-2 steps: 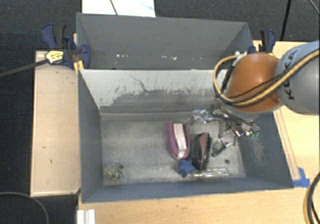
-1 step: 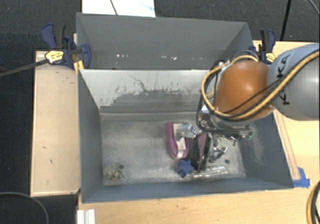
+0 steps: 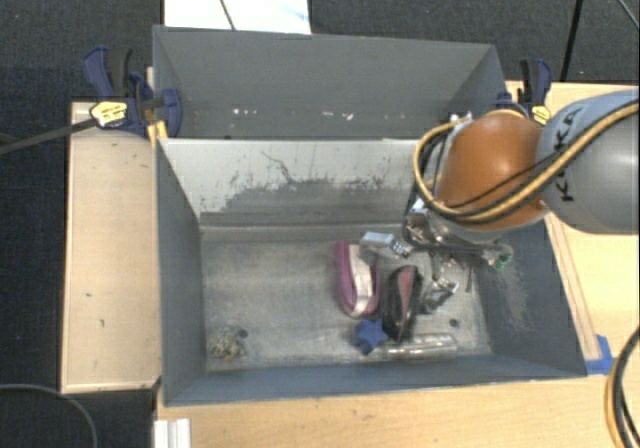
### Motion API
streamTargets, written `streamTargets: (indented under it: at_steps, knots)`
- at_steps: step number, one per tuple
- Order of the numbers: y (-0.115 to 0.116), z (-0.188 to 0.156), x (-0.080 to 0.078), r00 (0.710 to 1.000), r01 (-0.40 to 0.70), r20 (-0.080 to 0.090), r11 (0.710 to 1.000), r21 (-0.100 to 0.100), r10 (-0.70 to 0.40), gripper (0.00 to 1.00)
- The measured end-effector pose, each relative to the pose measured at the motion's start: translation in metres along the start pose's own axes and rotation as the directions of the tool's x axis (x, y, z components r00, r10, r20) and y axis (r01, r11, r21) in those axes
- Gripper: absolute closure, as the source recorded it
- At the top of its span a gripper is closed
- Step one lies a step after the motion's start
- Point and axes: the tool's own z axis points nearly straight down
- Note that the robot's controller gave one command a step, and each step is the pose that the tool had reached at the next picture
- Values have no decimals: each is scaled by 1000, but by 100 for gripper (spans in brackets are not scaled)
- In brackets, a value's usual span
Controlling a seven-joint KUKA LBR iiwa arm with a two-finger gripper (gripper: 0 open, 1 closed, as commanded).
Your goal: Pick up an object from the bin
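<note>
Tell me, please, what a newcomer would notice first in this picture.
The arm's round orange wrist cover over the right side of the bin stands out first, its claw low above a small heap. There lie a pink oval thing, a dark one and a blue scrap; a small grey clump sits alone at the near-left corner.

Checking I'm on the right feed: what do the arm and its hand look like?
A rounded grey arm with dark lettering, a glossy orange-brown dome cover at the wrist, yellow and black cables looped around it, and a small silver metal hand beneath.
</note>
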Motion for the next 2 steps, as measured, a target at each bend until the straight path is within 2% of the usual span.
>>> streamTargets:
  at_steps: [1, 2]
  knots:
    - [26, -2, 13, 992, 123, 6, 992, 13, -123, 0]
    - [25, -7, 8, 992, 126, 19, 992, 22, -126, 100]
